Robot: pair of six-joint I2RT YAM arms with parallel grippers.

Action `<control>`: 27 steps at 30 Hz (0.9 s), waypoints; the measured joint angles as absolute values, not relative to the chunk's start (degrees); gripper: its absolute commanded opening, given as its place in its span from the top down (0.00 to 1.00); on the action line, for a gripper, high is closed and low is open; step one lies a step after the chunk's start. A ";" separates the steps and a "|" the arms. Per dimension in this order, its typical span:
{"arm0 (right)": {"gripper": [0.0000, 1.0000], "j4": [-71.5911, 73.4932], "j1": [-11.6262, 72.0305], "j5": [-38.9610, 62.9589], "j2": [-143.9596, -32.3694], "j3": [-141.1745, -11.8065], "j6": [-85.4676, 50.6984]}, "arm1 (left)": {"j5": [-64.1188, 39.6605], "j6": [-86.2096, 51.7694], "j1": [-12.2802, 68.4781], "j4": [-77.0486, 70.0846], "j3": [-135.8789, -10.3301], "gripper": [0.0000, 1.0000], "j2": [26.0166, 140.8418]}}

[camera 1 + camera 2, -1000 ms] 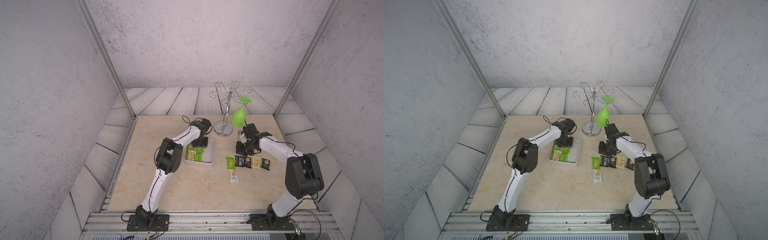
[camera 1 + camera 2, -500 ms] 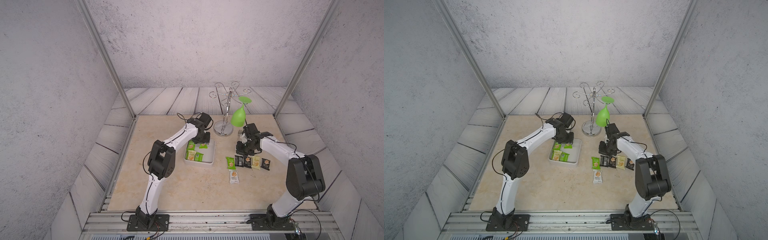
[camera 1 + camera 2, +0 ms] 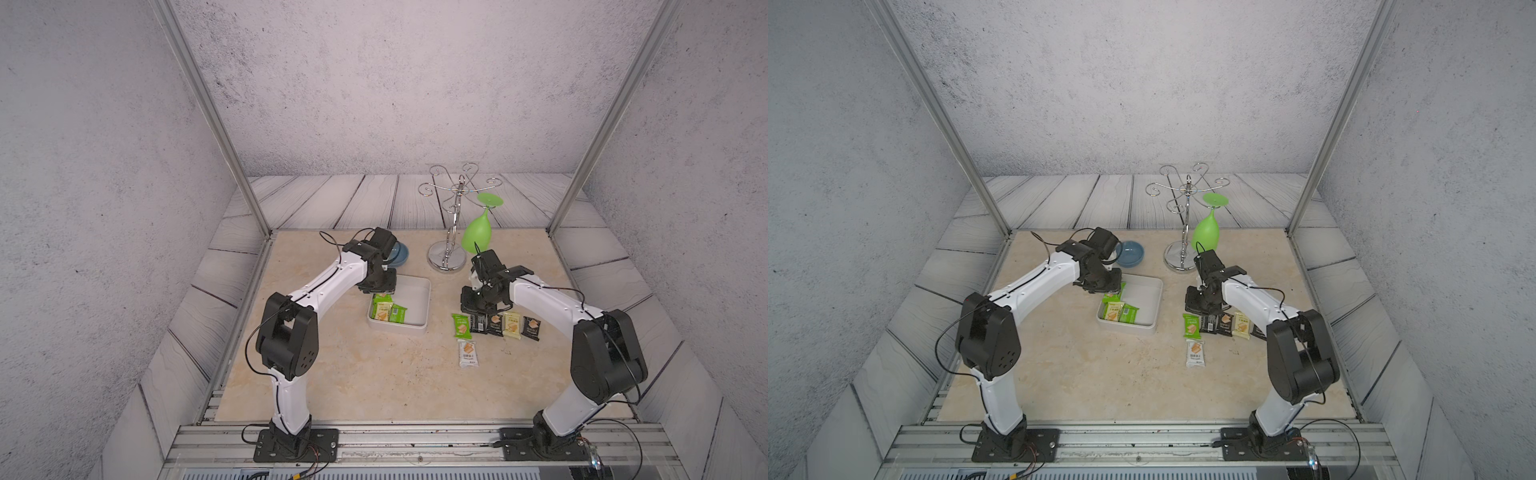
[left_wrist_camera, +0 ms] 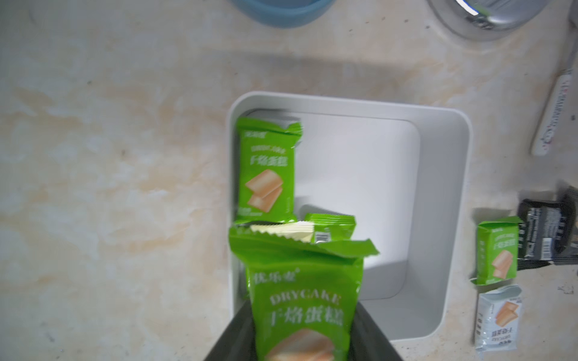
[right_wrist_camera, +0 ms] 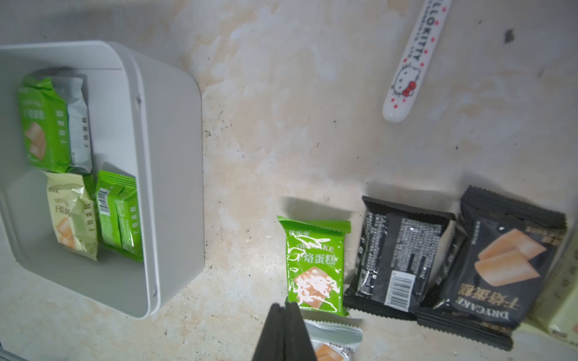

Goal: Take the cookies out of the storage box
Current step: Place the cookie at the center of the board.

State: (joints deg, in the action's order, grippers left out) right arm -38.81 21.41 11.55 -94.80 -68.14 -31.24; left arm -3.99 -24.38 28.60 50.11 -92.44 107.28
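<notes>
My left gripper (image 4: 301, 318) is shut on a bright green cookie packet (image 4: 303, 297) and holds it above the left part of the white storage box (image 4: 438, 187). In both top views the gripper (image 3: 380, 291) hangs over the box's far-left corner. Several cookies (image 5: 72, 215) still lie along the box's left side: green, cream and grey-white. Several more cookies (image 3: 494, 324) lie in a row on the table right of the box, with a white one (image 3: 468, 353) in front. My right gripper (image 5: 285, 308) is shut and empty, just above the row's green packet (image 5: 316, 262).
A small blue bowl (image 3: 397, 254) sits behind the box, beside my left wrist. A wire glass stand (image 3: 448, 257) with a green glass (image 3: 477, 235) hung upside down stands at the back, close to my right arm. A white Hello Kitty stick (image 5: 413, 59) lies behind the cookie row.
My left gripper has lifted out of the box with the green packet in it, and its elbow has swung left. The right arm has moved a little to the left.
</notes>
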 measured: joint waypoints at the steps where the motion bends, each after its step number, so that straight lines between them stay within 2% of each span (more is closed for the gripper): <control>1: 0.93 -38.79 21.63 11.42 -94.80 -68.18 -31.48 | -3.88 -24.18 27.66 50.04 -91.50 0.53 106.54; 11: 0.93 -39.66 22.48 10.15 -94.80 -69.08 -32.25 | -2.57 -21.80 17.98 45.63 -82.72 0.52 103.72; 27: 0.93 -42.46 22.50 8.38 -94.94 -69.56 -31.40 | -0.64 -19.16 13.21 38.54 -82.04 0.51 113.93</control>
